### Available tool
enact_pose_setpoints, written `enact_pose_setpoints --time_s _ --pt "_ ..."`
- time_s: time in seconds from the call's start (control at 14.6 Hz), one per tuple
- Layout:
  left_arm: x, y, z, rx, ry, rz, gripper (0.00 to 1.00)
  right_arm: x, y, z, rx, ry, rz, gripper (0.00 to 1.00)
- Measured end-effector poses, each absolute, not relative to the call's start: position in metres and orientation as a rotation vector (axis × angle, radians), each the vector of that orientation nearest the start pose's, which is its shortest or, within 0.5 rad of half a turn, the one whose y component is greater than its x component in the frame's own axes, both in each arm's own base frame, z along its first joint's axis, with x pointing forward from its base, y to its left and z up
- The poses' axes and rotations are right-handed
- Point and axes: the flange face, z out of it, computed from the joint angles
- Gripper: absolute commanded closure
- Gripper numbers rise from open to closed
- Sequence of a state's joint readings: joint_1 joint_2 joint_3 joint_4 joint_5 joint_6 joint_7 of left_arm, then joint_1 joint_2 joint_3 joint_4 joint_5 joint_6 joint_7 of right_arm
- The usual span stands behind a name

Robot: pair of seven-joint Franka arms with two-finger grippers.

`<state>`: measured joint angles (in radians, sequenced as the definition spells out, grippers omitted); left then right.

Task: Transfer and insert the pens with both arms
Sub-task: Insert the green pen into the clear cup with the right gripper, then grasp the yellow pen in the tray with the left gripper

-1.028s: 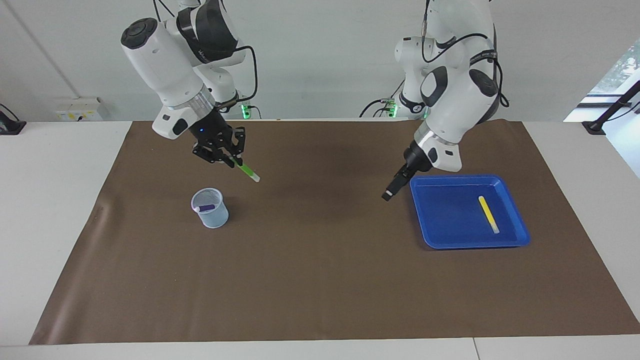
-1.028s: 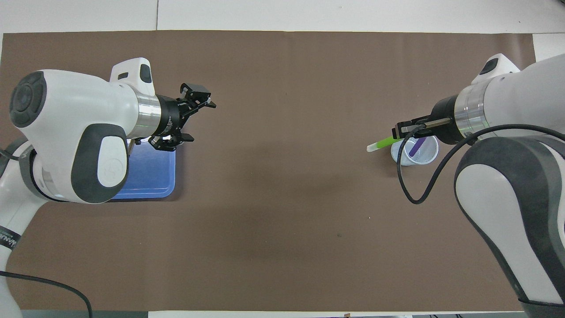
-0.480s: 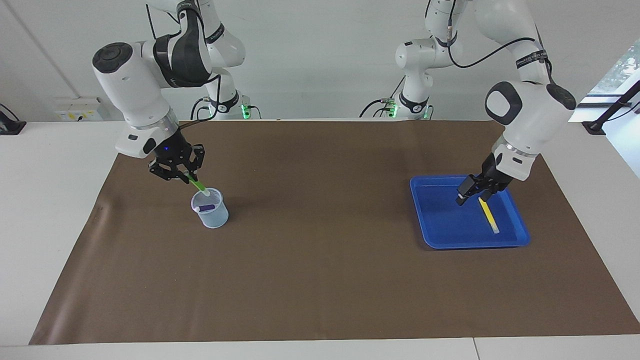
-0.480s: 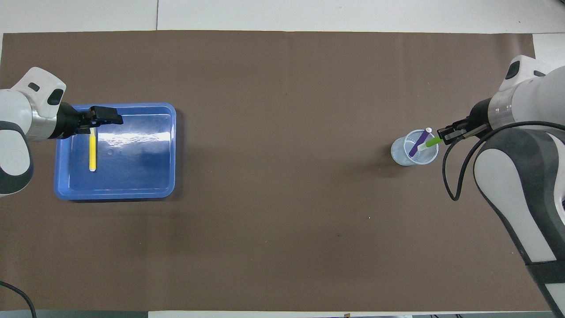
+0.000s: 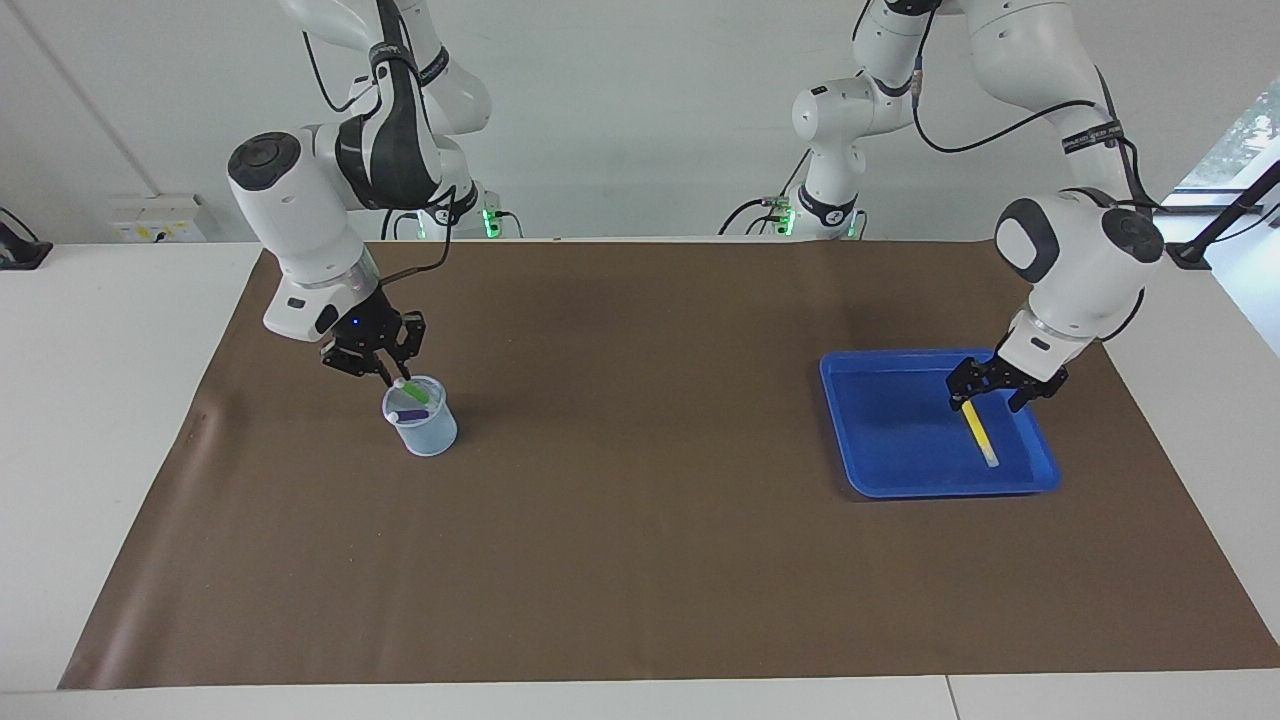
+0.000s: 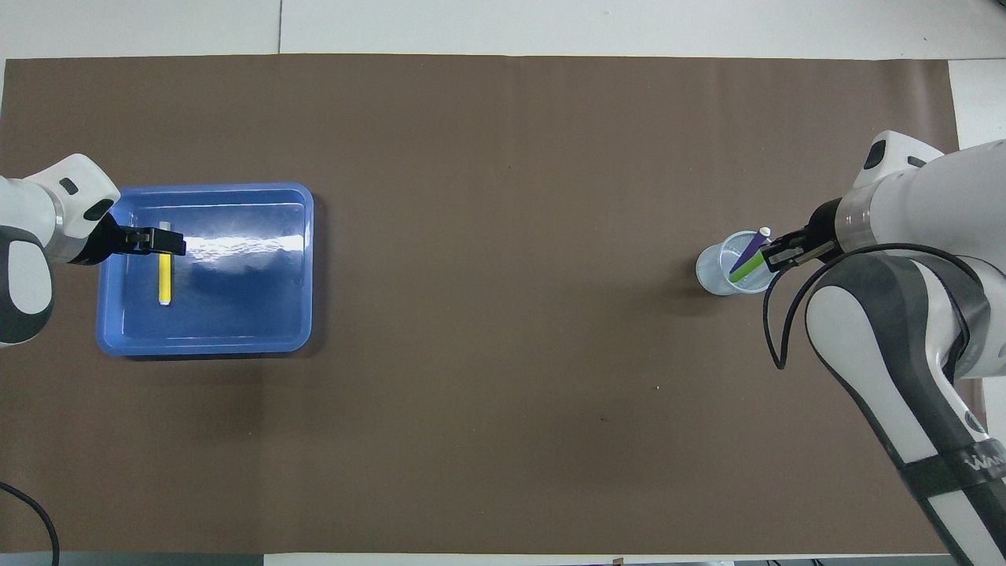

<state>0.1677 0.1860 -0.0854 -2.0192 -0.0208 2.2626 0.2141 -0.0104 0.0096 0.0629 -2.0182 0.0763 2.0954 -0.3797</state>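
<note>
Bright, even light; soft shadows; glare on the blue tray [image 6: 236,244].

Open brown paper mat [image 5: 640,520] between translucent plastic cup [image 5: 428,428] and shallow blue plastic tray [image 5: 900,440]: unobstructed passage. Right gripper [image 5: 385,372] crowds cup's mouth. Left gripper [image 5: 988,397] occupies tray above yellow pen [image 5: 978,428].
</note>
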Motion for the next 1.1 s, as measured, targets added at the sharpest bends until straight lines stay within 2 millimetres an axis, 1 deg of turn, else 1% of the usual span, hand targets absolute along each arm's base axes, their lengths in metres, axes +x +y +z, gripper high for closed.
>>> enact_pose_setpoints --time_s 0.14,0.21,0.34,0.41,0.55,0.62,0.69,0.75,0.82,0.89,1.1 --pt "0.595 0.057 0.343 -3.156 0.184 -0.098 0.0 0.56 0.034 0.457 -3.022 -0.612 -0.122 0.0" --pt "0.597 0.059 0.331 -3.157 0.182 -0.103 0.0 0.559 0.035 0.464 -3.021 -0.616 -0.123 0.0" --pt "0.602 0.061 0.309 -3.16 0.175 -0.105 0.0 0.557 0.039 0.483 -3.01 -0.621 -0.125 0.0" --pt "0.603 0.064 0.302 -3.162 0.168 -0.101 0.0 0.556 0.044 0.495 -2.981 -0.604 -0.127 0.0" --pt "0.604 0.07 0.298 -3.165 0.153 -0.096 0.02 0.554 0.054 0.515 -2.859 -0.517 -0.145 0.0" --pt "0.604 0.073 0.299 -3.164 0.144 -0.099 0.11 0.553 0.057 0.521 -2.795 -0.469 -0.156 0.0" --pt "0.604 0.076 0.299 -3.164 0.137 -0.101 0.37 0.554 0.06 0.524 -2.735 -0.422 -0.169 0.0" --pt "0.605 0.077 0.3 -3.164 0.133 -0.103 0.89 0.554 0.061 0.526 -2.682 -0.38 -0.179 0.0" --pt "0.605 0.078 0.3 -3.164 0.132 -0.103 1.0 0.555 0.064 0.527 -2.633 -0.333 -0.185 0.0" --pt "0.605 0.078 0.3 -3.164 0.131 -0.103 1.0 0.555 0.067 0.529 -2.584 -0.271 -0.185 0.0" --pt "0.605 0.078 0.3 -3.164 0.132 -0.104 1.0 0.556 0.079 0.536 -2.413 -0.011 -0.136 0.0"
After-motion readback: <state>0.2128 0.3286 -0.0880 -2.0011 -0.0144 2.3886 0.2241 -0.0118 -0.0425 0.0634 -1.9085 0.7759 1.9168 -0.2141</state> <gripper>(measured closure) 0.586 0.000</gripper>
